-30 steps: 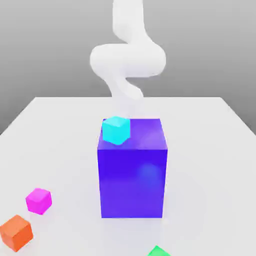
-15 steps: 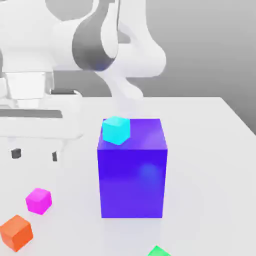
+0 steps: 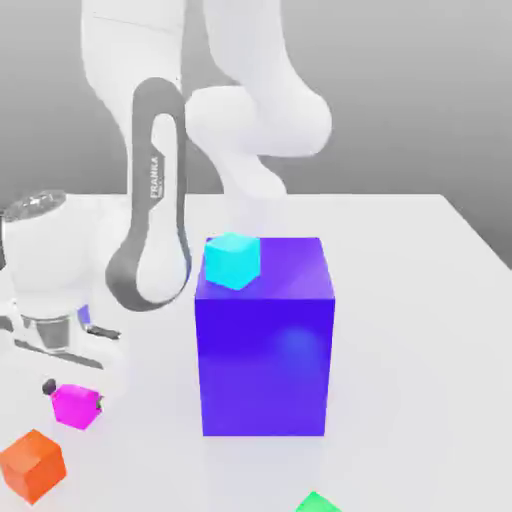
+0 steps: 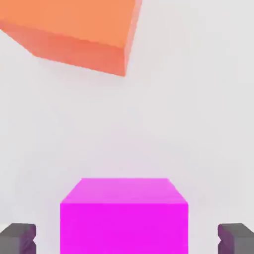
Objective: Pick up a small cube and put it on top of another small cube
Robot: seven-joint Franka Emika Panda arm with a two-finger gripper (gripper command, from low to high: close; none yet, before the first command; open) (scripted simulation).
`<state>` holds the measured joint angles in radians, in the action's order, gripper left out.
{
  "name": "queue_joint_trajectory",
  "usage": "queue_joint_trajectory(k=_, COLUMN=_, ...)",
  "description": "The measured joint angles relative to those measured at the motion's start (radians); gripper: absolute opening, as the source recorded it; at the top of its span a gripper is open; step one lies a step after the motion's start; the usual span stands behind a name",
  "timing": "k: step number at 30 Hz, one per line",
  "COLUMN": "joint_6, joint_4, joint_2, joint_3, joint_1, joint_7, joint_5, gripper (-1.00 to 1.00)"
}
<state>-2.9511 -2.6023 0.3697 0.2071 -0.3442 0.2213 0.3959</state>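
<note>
Sitting between the 2 fingers (image 4: 19, 238), gaps either side, the magenta cube (image 4: 124, 218) lies unclamped

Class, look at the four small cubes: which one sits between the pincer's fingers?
The magenta cube, on the table by the orange cube. A finger stands on each side of it, apart from its faces. The cyan cube tops the big blue block; the green cube lies apart.

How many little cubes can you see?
4: the cyan cube sits on the big blue block; the pink cube, orange cube and green cube, partly cut off, lie on the table. Others may be hidden.
</note>
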Motion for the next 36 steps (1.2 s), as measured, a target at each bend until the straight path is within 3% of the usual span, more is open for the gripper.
queue_joint_trajectory(k=6, joint_6=0.016, joint_4=-0.005, joint_2=-0.021, joint_3=0.023, joint_1=0.019, joint_7=0.016, joint_5=-0.020, gripper=-1.00)
queue_joint_trajectory(k=12, joint_6=0.144, joint_4=-0.042, joint_2=-0.190, joint_3=0.146, joint_1=0.113, joint_7=0.164, joint_5=-0.208, gripper=-1.00)
queue_joint_trajectory(k=28, joint_6=0.406, joint_4=0.312, joint_2=-0.109, joint_3=-0.093, joint_1=0.519, joint_7=0.541, joint_5=-0.340, gripper=-1.00)
queue_joint_trajectory(k=32, joint_6=0.340, joint_4=0.351, joint_2=-0.008, joint_3=-0.121, joint_1=0.551, joint_7=0.562, joint_5=-0.333, gripper=-1.00)
queue_joint_trajectory(k=33, joint_6=0.310, joint_4=0.353, joint_2=0.025, joint_3=-0.125, joint_1=0.549, joint_7=0.560, joint_5=-0.328, gripper=1.00)
queue_joint_trajectory(k=36, joint_6=0.310, joint_4=0.353, joint_2=0.025, joint_3=-0.125, joint_1=0.549, joint_7=0.560, joint_5=-0.328, gripper=1.00)
